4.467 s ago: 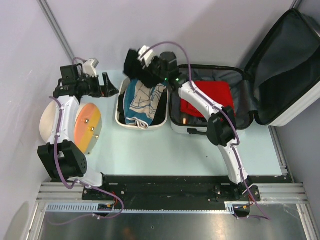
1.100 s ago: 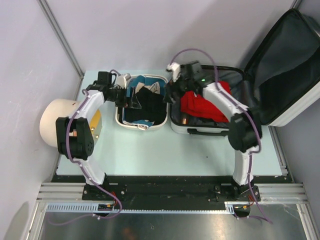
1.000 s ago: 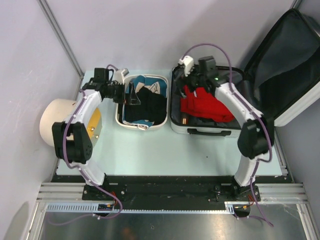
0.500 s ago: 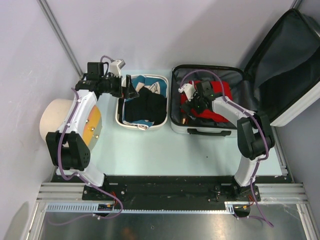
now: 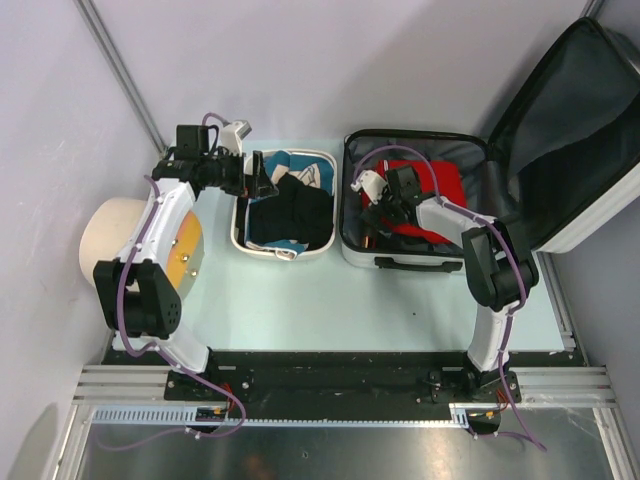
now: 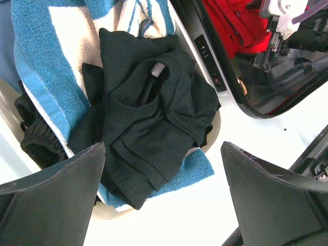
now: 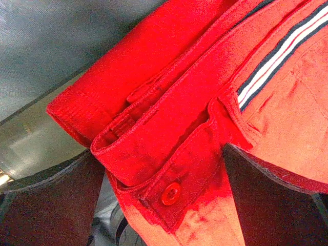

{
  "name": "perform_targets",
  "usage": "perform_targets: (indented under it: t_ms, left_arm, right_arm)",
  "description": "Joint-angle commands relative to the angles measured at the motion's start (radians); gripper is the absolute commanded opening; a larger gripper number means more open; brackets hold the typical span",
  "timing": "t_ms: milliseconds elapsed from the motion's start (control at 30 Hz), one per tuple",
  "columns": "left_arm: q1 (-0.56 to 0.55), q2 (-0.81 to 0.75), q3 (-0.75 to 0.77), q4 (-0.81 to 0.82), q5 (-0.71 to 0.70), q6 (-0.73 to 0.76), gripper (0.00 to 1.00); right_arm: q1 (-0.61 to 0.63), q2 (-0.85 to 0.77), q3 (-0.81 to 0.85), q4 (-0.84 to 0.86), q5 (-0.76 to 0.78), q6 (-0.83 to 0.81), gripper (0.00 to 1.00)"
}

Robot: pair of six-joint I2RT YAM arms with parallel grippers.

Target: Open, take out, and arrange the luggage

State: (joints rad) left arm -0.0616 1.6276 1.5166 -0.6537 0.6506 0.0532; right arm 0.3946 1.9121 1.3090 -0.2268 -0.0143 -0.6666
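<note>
**Both grippers wide open, one over the tub, one inside the open luggage**

From the top camera, the luggage lies open on the right half of the counter. Its lid stands tilted back to the right, showing dark lining. A red garment lies in the base. The right gripper is low inside the base, at the left edge of the red garment, with its jaws spread. Just left of the luggage sits a cream tub holding a black shirt and a blue and white towel. The left gripper hangs over the tub's far left part, jaws wide and holding nothing. A cream cylinder with an orange end lies at the counter's left edge.

The left wrist camera looks at a slant into the tub. The left gripper is wide open and clear of the cloth. The crumpled black shirt lies between and below its fingers, on top of the towel. The luggage shows at upper right, its black rim just beside the tub.

The right wrist camera is very close to the red garment. The right gripper stands wide, one finger on each side of a folded band with a red button. A dark and white stripe runs at upper right. Whether the fingers touch the cloth I cannot tell.
</note>
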Motion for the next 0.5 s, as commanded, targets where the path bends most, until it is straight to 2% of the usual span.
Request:
perform_targets:
  t_ms: [0,33,133,167,233,267,333,467]
  left_arm:
    - [0.011,-0.003,0.034,0.003,0.021,0.034,1.0]
    - [0.011,-0.002,0.036,0.003,0.021,0.033,1.0]
    - [0.013,0.0,0.037,0.003,0.023,0.036,1.0]
    - [0.013,0.0,0.04,0.003,0.023,0.034,1.0]
    - [0.014,-0.003,0.043,0.005,0.027,0.036,0.99]
    - [0.016,-0.003,0.048,0.003,0.029,0.036,0.99]
    - [0.017,-0.006,0.056,0.002,0.034,0.039,0.99]
    - [0.019,-0.014,0.07,0.0,0.041,0.054,0.99]
  right_arm:
    - [0.003,0.039,-0.03,0.015,0.028,-0.071,1.0]
    - [0.003,0.041,-0.03,0.015,0.028,-0.077,0.99]
    - [-0.016,0.042,-0.03,0.03,0.036,-0.085,0.79]
    - [-0.025,0.032,-0.03,0.035,0.039,-0.087,0.6]
    - [-0.039,0.009,-0.027,0.038,0.027,-0.085,0.4]
    - [-0.058,-0.017,-0.027,0.029,-0.004,-0.087,0.22]
    - [-0.079,-0.05,-0.025,0.021,-0.045,-0.077,0.0]
    - [-0.143,-0.136,-0.014,0.015,-0.156,-0.047,0.0]
